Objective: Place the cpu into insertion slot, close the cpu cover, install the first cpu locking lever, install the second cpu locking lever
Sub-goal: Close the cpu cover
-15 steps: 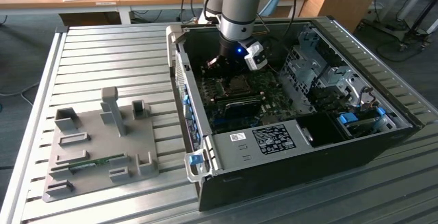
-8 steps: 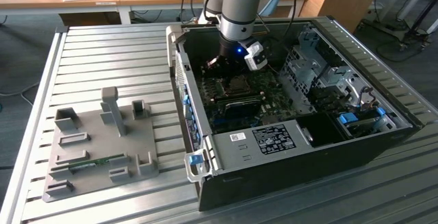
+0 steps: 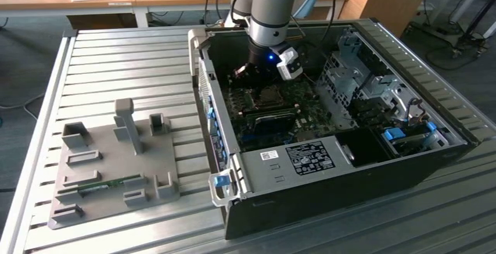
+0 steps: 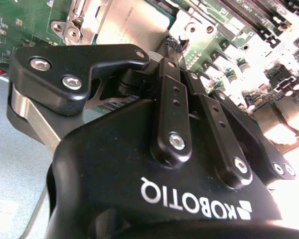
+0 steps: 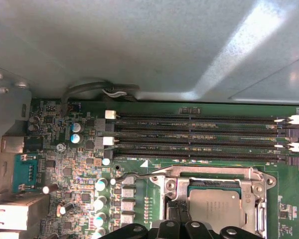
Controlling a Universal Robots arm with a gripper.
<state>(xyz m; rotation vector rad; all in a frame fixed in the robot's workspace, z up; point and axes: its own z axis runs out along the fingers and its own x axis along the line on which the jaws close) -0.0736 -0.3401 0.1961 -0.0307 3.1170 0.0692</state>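
Cpu (image 5: 220, 209) seated, cpu cover (image 5: 209, 173) down (claw (image 5: 181, 220) nr its edge).

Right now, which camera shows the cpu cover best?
The first wrist view: the cpu cover lies flat there, its frame seen nearly whole around the cpu. The second wrist view catches one corner of it; the exterior view shows it small, deep in the computer case.
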